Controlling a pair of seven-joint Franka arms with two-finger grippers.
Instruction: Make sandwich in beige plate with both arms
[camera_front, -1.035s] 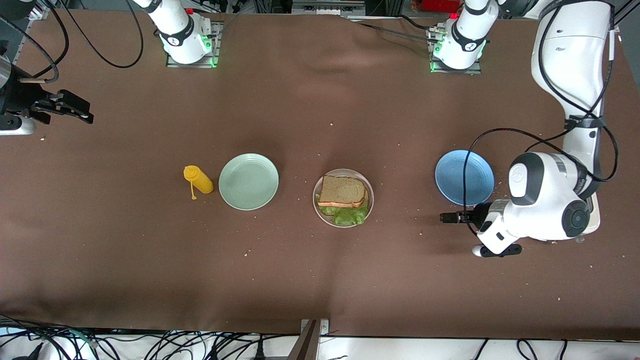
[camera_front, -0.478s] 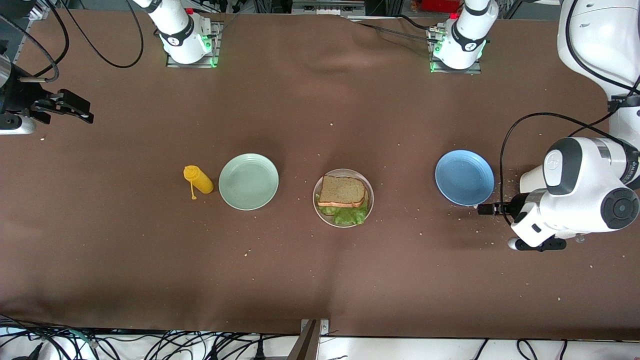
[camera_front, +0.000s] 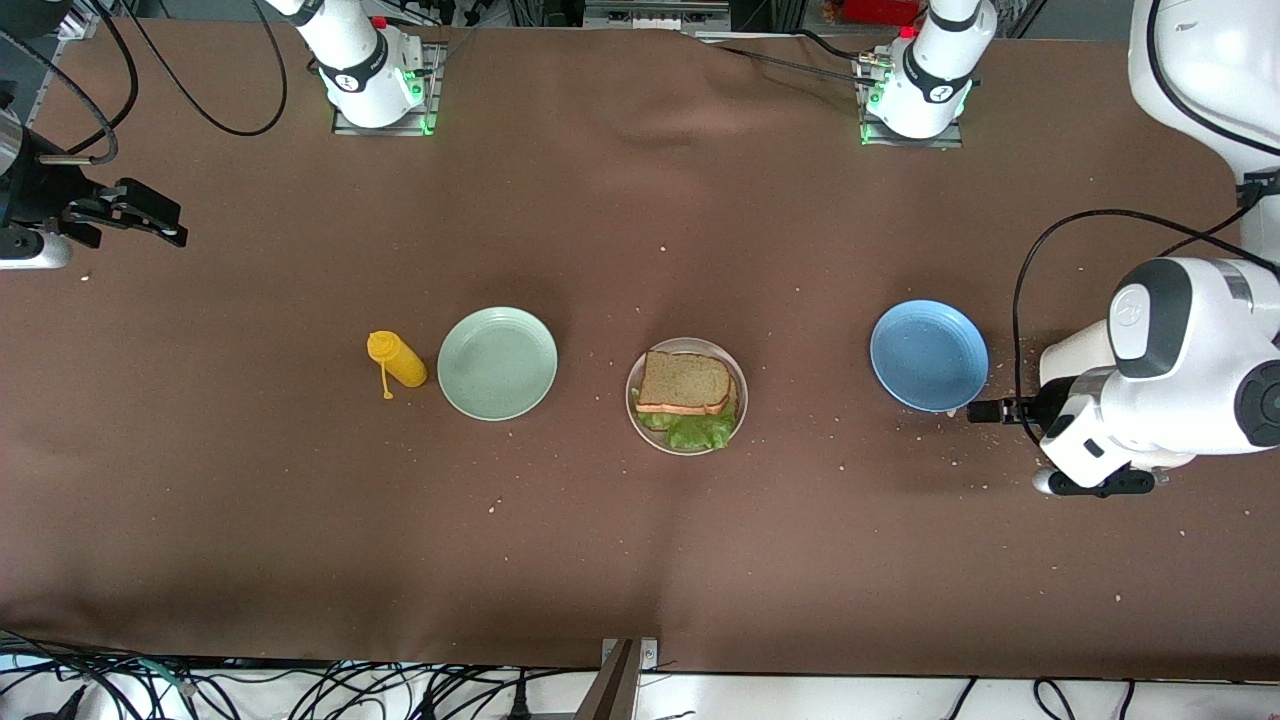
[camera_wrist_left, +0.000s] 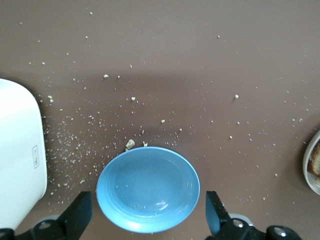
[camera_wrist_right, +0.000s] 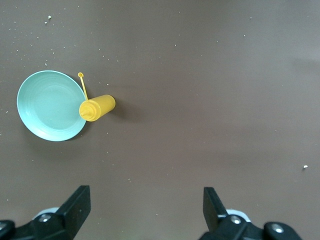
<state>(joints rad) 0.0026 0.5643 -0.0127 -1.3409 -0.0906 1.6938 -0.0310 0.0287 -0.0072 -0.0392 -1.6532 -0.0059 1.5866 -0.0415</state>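
The sandwich (camera_front: 684, 382) lies in the beige plate (camera_front: 632, 400) at the table's middle: a brown bread slice on top, a second slice under it, and green lettuce (camera_front: 696, 431) sticking out on the side nearer the front camera. My left gripper (camera_front: 985, 411) is open and empty, beside the blue plate toward the left arm's end. In the left wrist view its fingers (camera_wrist_left: 80, 216) stand wide either side of the blue plate (camera_wrist_left: 147, 189), and the beige plate's rim (camera_wrist_left: 311, 162) shows at the edge. My right gripper (camera_front: 165, 222) is open and empty, waiting at the right arm's end.
An empty mint-green plate (camera_front: 497, 362) and a yellow squeeze bottle (camera_front: 398, 360) lying on its side are toward the right arm's end; both show in the right wrist view, plate (camera_wrist_right: 50, 106) and bottle (camera_wrist_right: 97, 108). The empty blue plate (camera_front: 928, 355) has crumbs around it.
My left arm has pulled back from the table's middle toward its own end, its gripper passing the blue plate's near edge. The right arm and the sandwich have not moved.
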